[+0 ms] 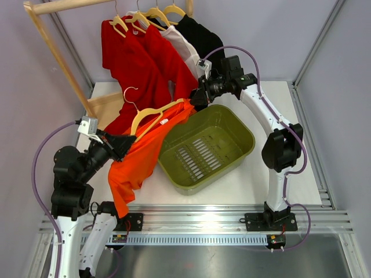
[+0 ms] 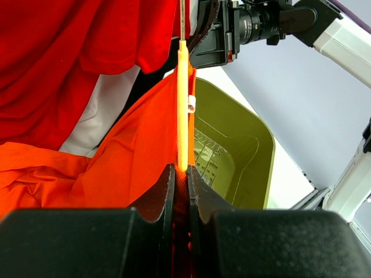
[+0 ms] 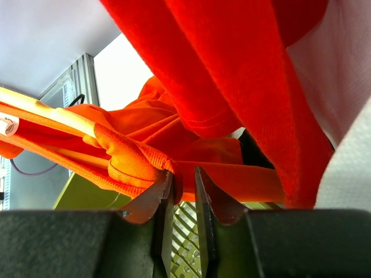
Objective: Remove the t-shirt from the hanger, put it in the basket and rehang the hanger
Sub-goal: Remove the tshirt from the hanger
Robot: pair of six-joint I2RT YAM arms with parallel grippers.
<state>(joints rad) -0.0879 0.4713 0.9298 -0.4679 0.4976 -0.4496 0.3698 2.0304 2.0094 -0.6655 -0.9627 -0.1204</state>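
Two pincers are engaged, one per arm. The left pincer (image 1: 124, 142) (image 2: 181, 174) is closed to a narrow gap on one end of the hanger (image 1: 156, 113) (image 2: 182, 104) (image 3: 46, 113). The right pincer (image 1: 194, 99) (image 3: 181, 179) is slightly open around a fold of the orange t-shirt (image 1: 139, 165) (image 2: 127, 156) (image 3: 151, 127) at the opposite end.

One orange t-shirt is present, with one hanger. Both are held off the table (image 1: 255, 179) between the two pincers, over the left-centre area. The far end is above the left rim of the basket (image 1: 179, 176) (image 2: 255, 150) and the cloth drapes toward the near-left corner. The cloth is smooth, thin and bunched along and below the hanger. The hanger is pale wood, flat and curved, with a metal hook.

Four further pale wooden hangers (image 1: 156, 14) hang on the rack (image 1: 58, 55), a light wooden rail and slanted post at the far-left corner. They carry red, white and black garments (image 1: 139, 58). In the right wrist view the red cloth shows a fine rib and the white an open knit.

One basket stands at the table centre, turned at an angle to the edges. It is olive-green plastic, rectangular, with rounded corners and a slotted floor.

The table is white, flat and matte, with a metal rail along the near edge. The walls are pale grey, framed by aluminium posts.
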